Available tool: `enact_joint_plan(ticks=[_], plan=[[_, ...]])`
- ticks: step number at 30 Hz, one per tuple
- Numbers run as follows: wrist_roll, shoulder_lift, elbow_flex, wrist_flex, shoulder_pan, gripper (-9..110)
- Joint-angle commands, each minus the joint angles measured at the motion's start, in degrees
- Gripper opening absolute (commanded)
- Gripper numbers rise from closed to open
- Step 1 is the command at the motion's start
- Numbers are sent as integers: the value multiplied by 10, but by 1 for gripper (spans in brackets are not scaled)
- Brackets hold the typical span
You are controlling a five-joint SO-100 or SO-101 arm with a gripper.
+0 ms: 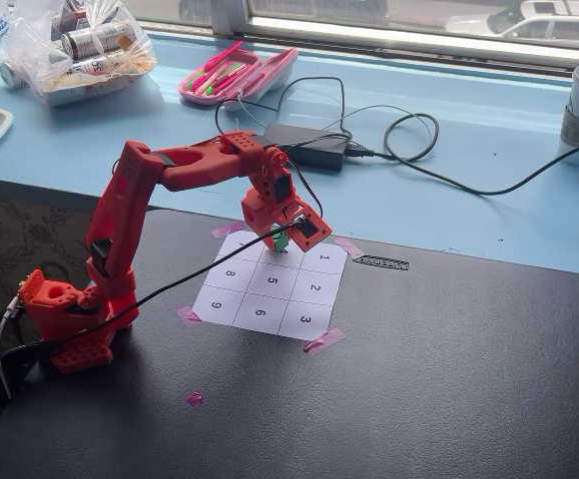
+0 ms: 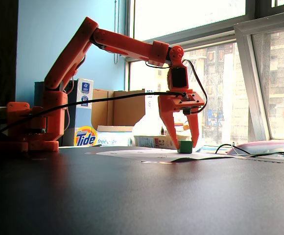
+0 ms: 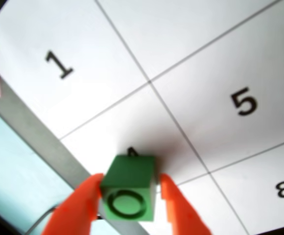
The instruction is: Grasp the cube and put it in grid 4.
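Placement looks under way: the gripper (image 3: 127, 208) has its orange fingers (image 3: 78, 205) clamped on the green cube (image 3: 129, 188), which sits low over grid 4 (image 3: 132, 132) on the numbered sheet (image 1: 270, 284), touching or just above the paper. Next move probably calls for opening the fingers and lifting straight up.

One green cube (image 1: 281, 239) sits on the one numbered sheet (image 1: 270, 284), which has nine squares in three rows of three (the cube and arm hide some numbers). Four pink tape strips (image 1: 322, 341) hold the sheet's corners, and a fifth scrap (image 1: 194, 397) lies on the worktop (image 1: 419, 399) below the sheet. One red arm (image 1: 130, 215) stands left of the sheet.
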Motion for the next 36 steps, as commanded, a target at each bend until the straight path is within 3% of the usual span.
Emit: enact_joint_plan(ticks=[1, 8, 17, 24, 31, 36], plan=[[-5, 18, -29, 6, 6, 21], [-14, 72, -36, 23, 21, 25], [-59, 242, -91, 131, 98, 25], [-59, 419, -62, 177, 250, 0], [-126, 596, 192, 91, 416, 0], [-204, 758, 497, -97, 486, 0]])
